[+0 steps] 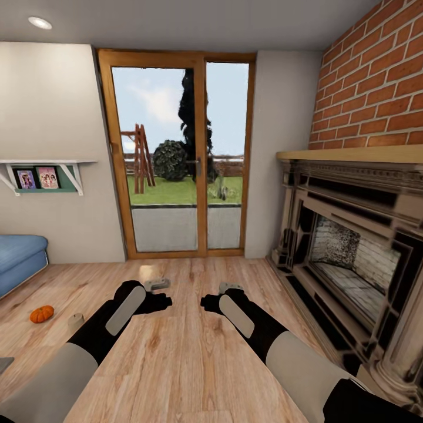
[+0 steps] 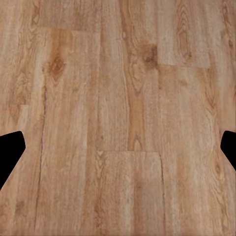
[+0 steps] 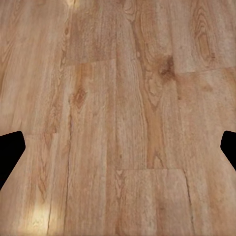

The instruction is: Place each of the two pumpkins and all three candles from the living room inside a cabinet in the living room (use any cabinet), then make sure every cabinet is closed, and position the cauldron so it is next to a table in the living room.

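- The robot stands on a wooden floor (image 1: pixel 194 352) and faces a glass door (image 1: pixel 179 155); a brick fireplace (image 1: pixel 352 235) is on its right side and the corner of a blue sofa (image 1: pixel 20 255) on its left
- One pumpkin (image 1: pixel 42 314) lies on the floor at the left, near the sofa, and one candle (image 1: pixel 75 321) stands just beside it, between the pumpkin and the left arm
- The left pincer (image 1: pixel 156 285) is held low in front of the body; in the left wrist view its two dark fingertips (image 2: pixel 11 153) stand wide apart with bare floor between them, so it is released and grasps nothing
- The right pincer (image 1: pixel 231 288) is the same: its fingertips (image 3: pixel 11 152) are spread at the two sides and nothing is between them
- My judgement is that the step in hand is to approach the first things to collect
- To do it well, turn the base to the left until pumpkin and candle are in front of the arms, then lower the body
- The candle is small and upright, so close on its sides gently, or it may tip and roll
- Take one thing in each pincer to save a trip
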Controlling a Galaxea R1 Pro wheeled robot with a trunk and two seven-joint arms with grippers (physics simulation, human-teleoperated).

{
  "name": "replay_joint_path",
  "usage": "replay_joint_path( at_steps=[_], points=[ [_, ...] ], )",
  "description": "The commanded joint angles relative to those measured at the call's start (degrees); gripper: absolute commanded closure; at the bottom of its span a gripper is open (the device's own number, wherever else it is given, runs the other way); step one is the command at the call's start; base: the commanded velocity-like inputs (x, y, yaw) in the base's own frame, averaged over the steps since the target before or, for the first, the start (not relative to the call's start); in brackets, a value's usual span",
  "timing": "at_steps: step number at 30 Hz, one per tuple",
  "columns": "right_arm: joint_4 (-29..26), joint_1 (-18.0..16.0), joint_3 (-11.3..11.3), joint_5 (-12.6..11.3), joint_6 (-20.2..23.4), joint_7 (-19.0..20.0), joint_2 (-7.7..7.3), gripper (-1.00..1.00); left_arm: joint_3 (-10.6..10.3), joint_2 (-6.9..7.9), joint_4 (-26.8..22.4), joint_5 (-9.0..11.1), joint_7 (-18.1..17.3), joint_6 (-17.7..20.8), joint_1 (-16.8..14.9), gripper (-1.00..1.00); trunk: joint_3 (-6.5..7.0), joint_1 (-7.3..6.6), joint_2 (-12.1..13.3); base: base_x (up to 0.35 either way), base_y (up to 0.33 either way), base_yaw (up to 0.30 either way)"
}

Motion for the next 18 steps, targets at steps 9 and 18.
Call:
replay_joint_path(
  at_steps=[9, 18],
  points=[
    [0.03, -0.07, 0.14, -0.38, 0.09, -0.46, 0.00, -1.00, 0.19, 0.10, 7.68, 0.95, 0.16, 0.05, -1.13, -1.00, -0.07, 0.00, -0.04, 0.062, 0.000, 0.000],
    [0.04, -0.06, 0.06, -0.33, 0.07, -0.67, 0.00, -1.00, 0.35, 0.22, 12.99, 1.05, -0.02, 0.15, -2.75, -1.00, -0.03, 0.00, -0.04, 0.202, 0.000, 0.039]
  ],
)
